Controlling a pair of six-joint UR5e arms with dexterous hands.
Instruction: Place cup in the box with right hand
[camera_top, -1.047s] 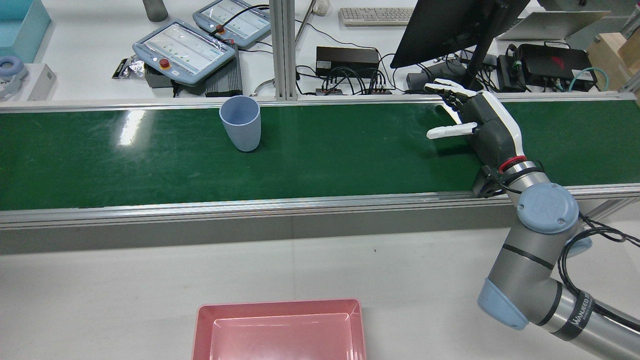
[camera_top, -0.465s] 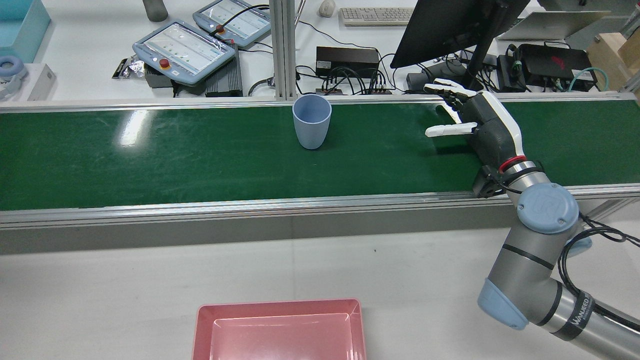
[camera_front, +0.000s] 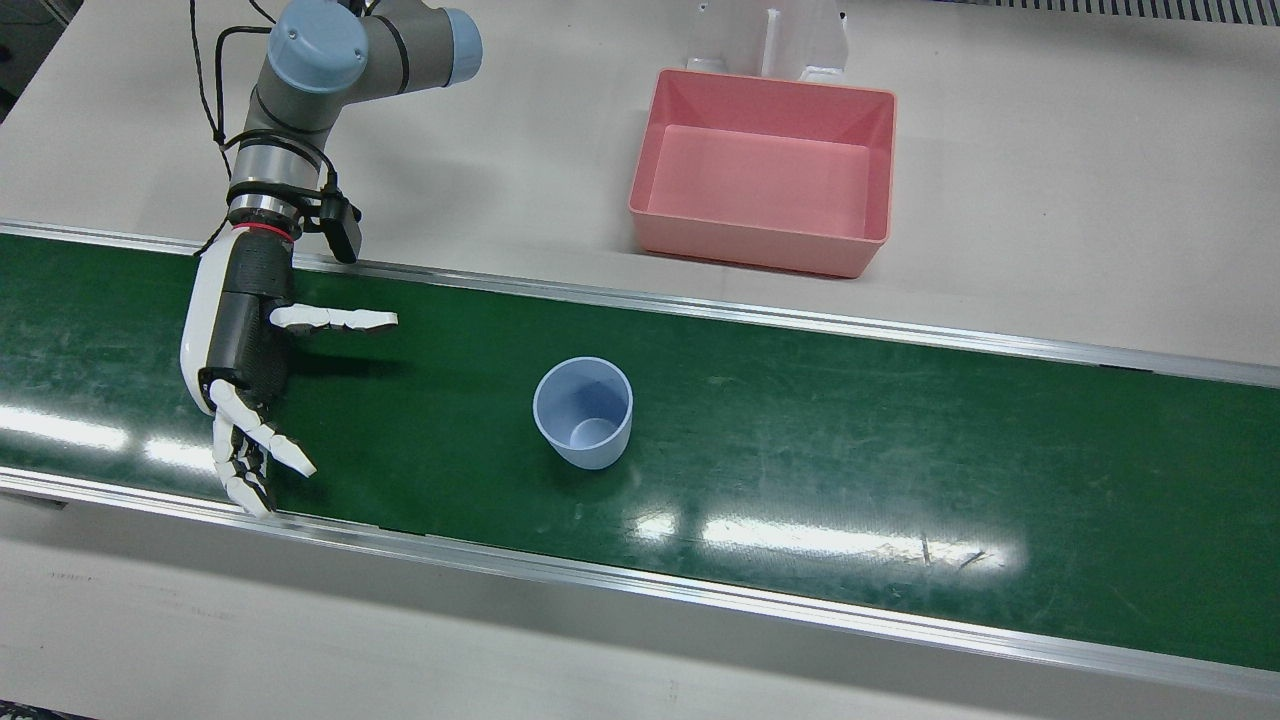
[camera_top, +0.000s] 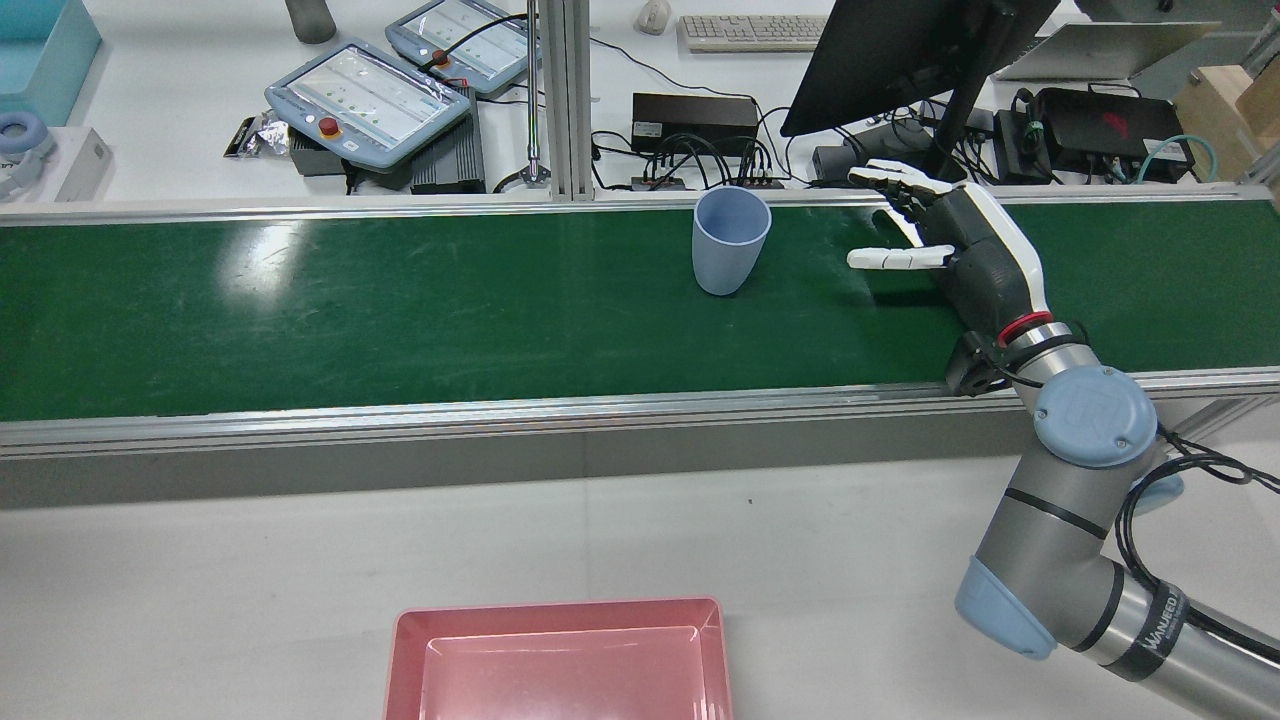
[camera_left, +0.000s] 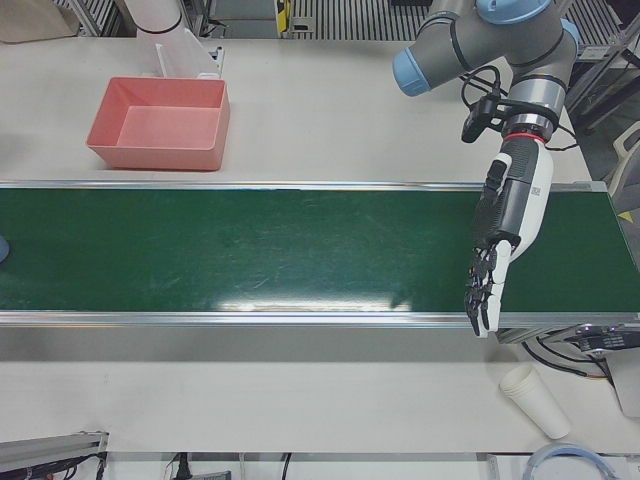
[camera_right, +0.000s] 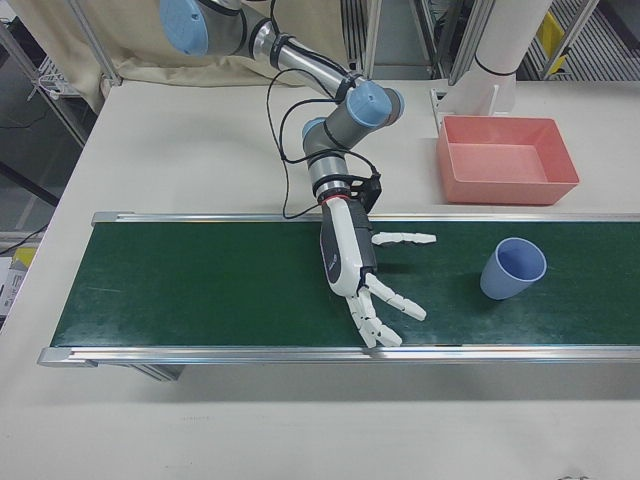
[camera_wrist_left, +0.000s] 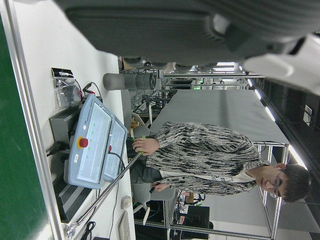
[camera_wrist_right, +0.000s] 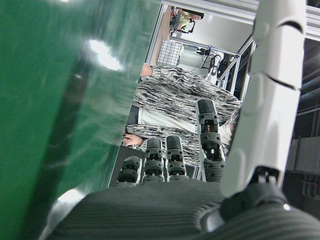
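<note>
Moved: the cup (camera_top: 731, 241) has travelled along the belt (camera_top: 300, 310) toward my right hand (camera_top: 975, 260) since a second ago; in the rear view it was left of the middle post and now stands right of it. My right hand has kept its place.

Left side, rear view: two control tablets (camera_top: 366, 100) lie on the white bench beyond the belt, well apart from the cup.

Cup: pale blue, upright, mouth up, empty, standing on the green belt midway between its rails. It is near my right hand but touches nothing of mine. From above (camera_front: 583, 412) it sits in the middle of the belt's width.

Box: pink, empty, on the white table (camera_top: 250, 560) on my side of the belt (camera_top: 560, 660); in the front view (camera_front: 765, 170) it lies across the near rail from the cup, well apart.

Right hand: it hovers over the belt, palm turned toward the cup, fingers (camera_top: 880, 175) spread apart and reaching toward the far rail, thumb (camera_top: 895, 259) stretched out toward the cup. It holds nothing. The right-front view (camera_right: 350, 262) shows the same: fingers fanned, cup (camera_right: 512, 268) to the side with bare belt between.

Left hand: it hangs over the other end of the belt (camera_left: 505, 235), fingers straight, pointing down at the rail and close side by side, holding nothing.

Far right, left-front view: a stack of white paper cups (camera_left: 535, 400) lies on its side on the table beside the belt.
</note>
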